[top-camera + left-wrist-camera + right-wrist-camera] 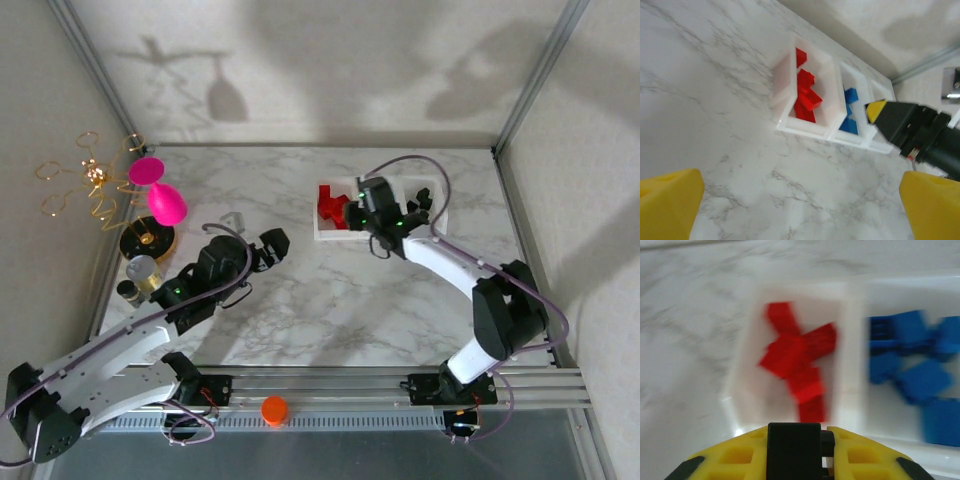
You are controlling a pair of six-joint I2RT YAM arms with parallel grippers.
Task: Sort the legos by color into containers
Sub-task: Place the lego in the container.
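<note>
— The overhead view is bright and sharp. Soft shadows of the pink plastic goblet point(167, 205) and both arms land on the pale back wall point(330, 70), so the light comes from the near side.

— The right wrist view is smeared: red plastic bricks point(797, 365) and blue plastic bricks point(915, 377) blur inside the white translucent plastic bins point(852, 295). Only the small black plastic brick point(794, 450) pinched in the right gripper point(795, 442) looks crisp.

— In the left wrist view the grey-veined white marble tabletop point(715, 100) is sharp, the bin walls glare white, and the left gripper point(800, 205) has soft, unfocused yellow fingertips point(667, 200).

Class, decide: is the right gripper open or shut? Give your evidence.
Shut: the right gripper clamps a black lego between its yellow fingers, seen in the right wrist view.
</note>
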